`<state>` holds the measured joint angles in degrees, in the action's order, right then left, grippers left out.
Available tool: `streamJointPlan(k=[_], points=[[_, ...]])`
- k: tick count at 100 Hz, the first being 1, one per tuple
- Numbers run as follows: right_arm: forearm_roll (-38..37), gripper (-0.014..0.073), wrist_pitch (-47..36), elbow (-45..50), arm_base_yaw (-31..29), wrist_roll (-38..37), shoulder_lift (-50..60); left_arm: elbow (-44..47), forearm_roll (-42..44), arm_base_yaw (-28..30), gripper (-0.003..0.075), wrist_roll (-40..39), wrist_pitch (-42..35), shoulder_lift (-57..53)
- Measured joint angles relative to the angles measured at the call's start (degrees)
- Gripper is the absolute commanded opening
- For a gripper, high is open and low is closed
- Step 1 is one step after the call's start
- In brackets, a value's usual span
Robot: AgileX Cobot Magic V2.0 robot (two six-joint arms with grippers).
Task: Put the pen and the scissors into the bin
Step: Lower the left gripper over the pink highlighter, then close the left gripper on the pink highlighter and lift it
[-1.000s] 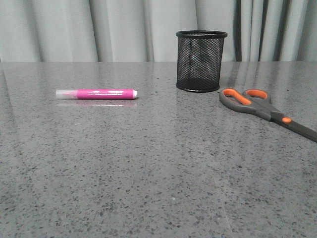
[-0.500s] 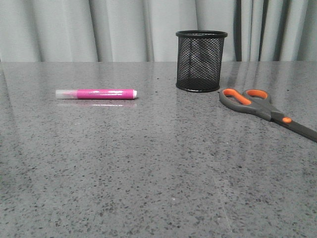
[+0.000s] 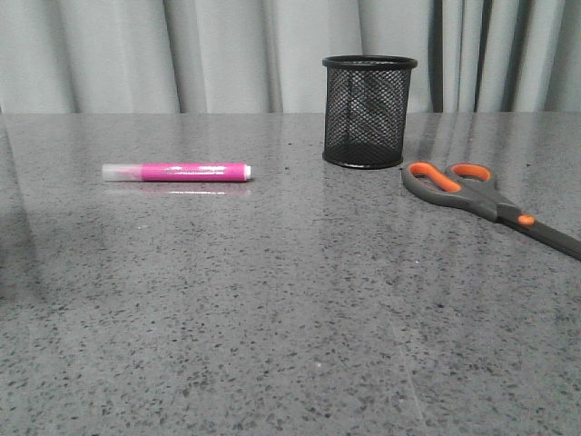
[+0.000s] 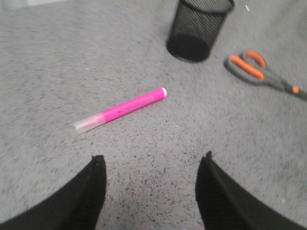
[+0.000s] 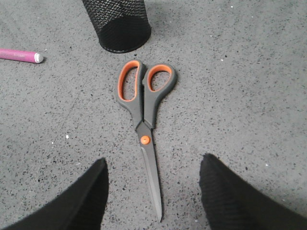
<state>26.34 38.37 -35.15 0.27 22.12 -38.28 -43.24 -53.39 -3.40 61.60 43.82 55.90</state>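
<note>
The pink pen (image 3: 176, 171) lies flat on the grey table at the left, its whitish cap pointing left. It also shows in the left wrist view (image 4: 121, 110). The black mesh bin (image 3: 368, 111) stands upright at the back, right of centre. The scissors (image 3: 487, 203) lie closed to the right of the bin, handles toward it. My left gripper (image 4: 151, 163) is open and empty above the table, short of the pen. My right gripper (image 5: 153, 165) is open and empty, its fingers either side of the blades of the scissors (image 5: 144, 123), above them. Neither gripper shows in the front view.
A pale curtain (image 3: 227, 54) hangs behind the table's far edge. The bin also shows in the left wrist view (image 4: 198, 26) and the right wrist view (image 5: 118, 21). The scissors appear in the left wrist view (image 4: 261, 74).
Pen, bin and scissors have not moved. A faint shadow has darkened at the left edge of the table in the front view.
</note>
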Motion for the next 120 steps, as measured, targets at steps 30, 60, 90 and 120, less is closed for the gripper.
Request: streamJointPlan(k=[30,60,90,120], points=[[0.0,0.0381,0.2,0.0,0.0,1.4,0.0,-12.6,-1.4,-1.4,0.0377,22.0,8.2,22.0],[0.0,0.0381,0.2,0.0,0.0,2.0,-0.1,-26.1,-1.4,-8.1,0.0377,39.0,9.8,40.1],[0.0,0.0381,0.2,0.0,0.0,2.1,-0.1,-34.8,-0.2,-9.0,0.0377,39.8,10.4,51.4],[0.0,0.0381,0.2,0.0,0.0,2.1,-0.1,-36.1,2.1,-9.0,0.0377,39.9,10.5,53.7]])
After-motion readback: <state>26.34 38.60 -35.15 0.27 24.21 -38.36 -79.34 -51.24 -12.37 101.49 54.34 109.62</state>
